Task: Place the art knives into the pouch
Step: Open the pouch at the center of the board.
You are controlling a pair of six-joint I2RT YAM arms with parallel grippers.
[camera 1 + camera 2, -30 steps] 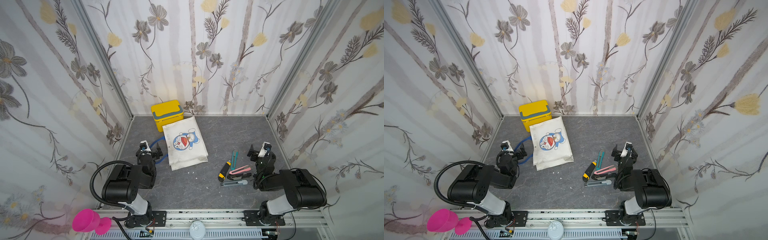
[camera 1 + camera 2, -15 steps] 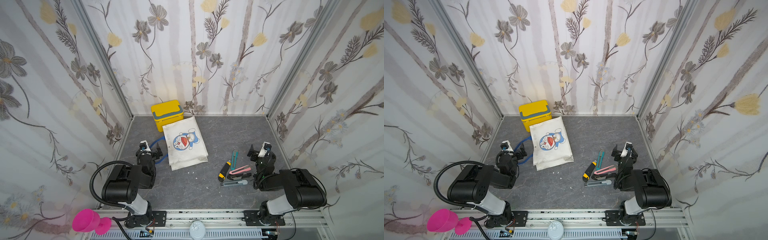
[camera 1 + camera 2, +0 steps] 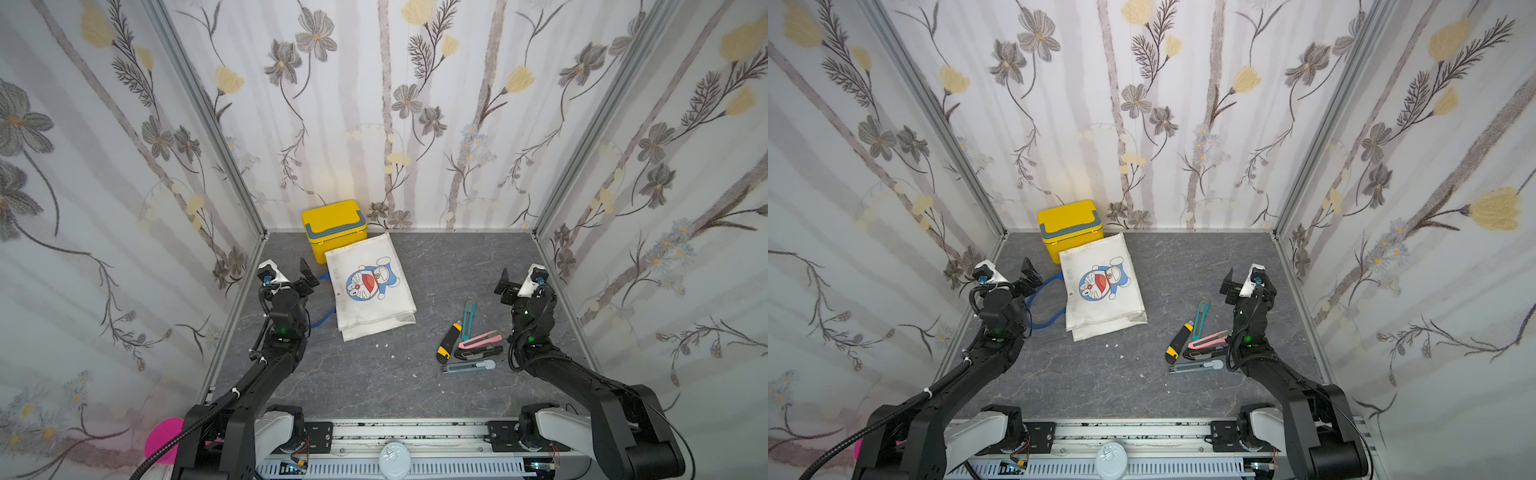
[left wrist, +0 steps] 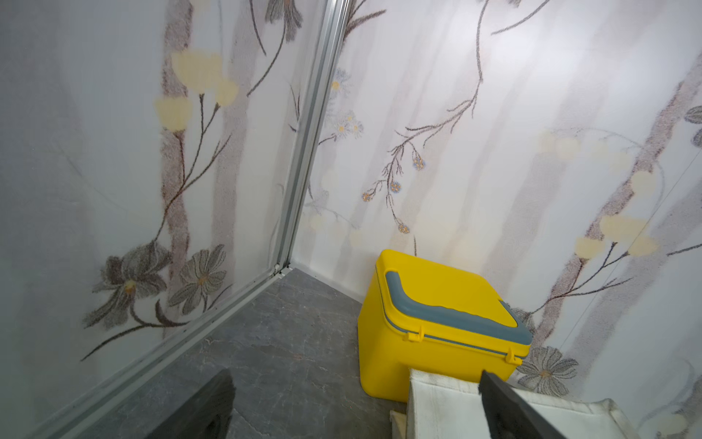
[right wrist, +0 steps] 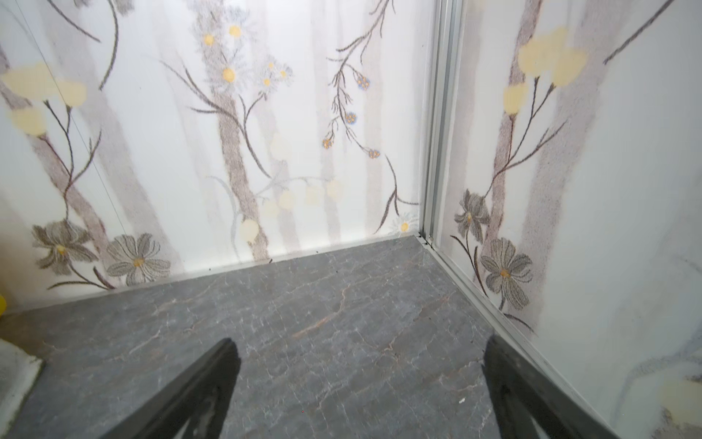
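Left gripper (image 3: 308,277) hangs spread and empty just beside the pouch (image 3: 374,316); right gripper (image 3: 505,287), likewise spread and empty, well apart from it

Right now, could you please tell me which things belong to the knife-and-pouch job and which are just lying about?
For the job:
- the pouch, lying print side up
- the five knives clustered together (which one is meant, I cannot tell)

Lying about:
- the yellow box behind the pouch
- the pink thing, partly hidden
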